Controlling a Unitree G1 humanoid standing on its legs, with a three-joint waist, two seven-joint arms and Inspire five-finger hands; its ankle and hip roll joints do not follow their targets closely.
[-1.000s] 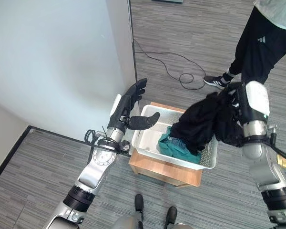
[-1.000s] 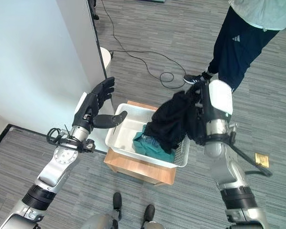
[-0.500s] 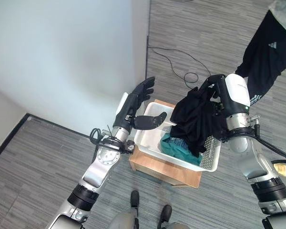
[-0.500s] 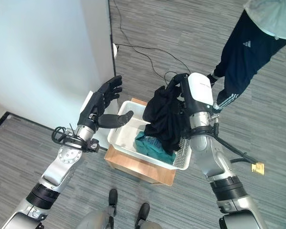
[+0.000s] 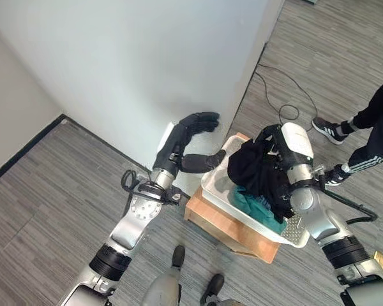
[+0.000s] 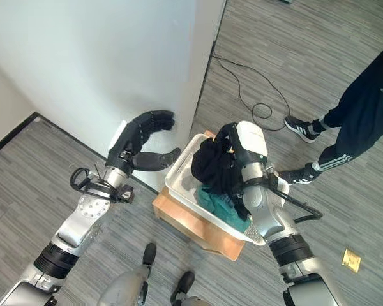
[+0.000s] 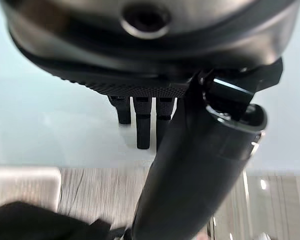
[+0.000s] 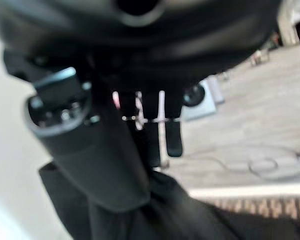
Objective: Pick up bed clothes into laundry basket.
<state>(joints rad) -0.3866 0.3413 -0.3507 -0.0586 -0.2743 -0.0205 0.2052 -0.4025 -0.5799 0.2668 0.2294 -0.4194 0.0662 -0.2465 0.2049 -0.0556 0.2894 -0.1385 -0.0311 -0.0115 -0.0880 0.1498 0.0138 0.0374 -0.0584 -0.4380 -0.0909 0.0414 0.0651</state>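
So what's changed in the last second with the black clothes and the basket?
The right hand has carried the black garment from beside the white laundry basket to over it, still gripping. The left hand stays open beside the basket; the teal garment stays inside.

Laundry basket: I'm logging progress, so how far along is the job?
A teal garment already lies in the white laundry basket. The right robot hand holds a black garment over the basket, not yet released. The left robot hand is open and holds nothing.
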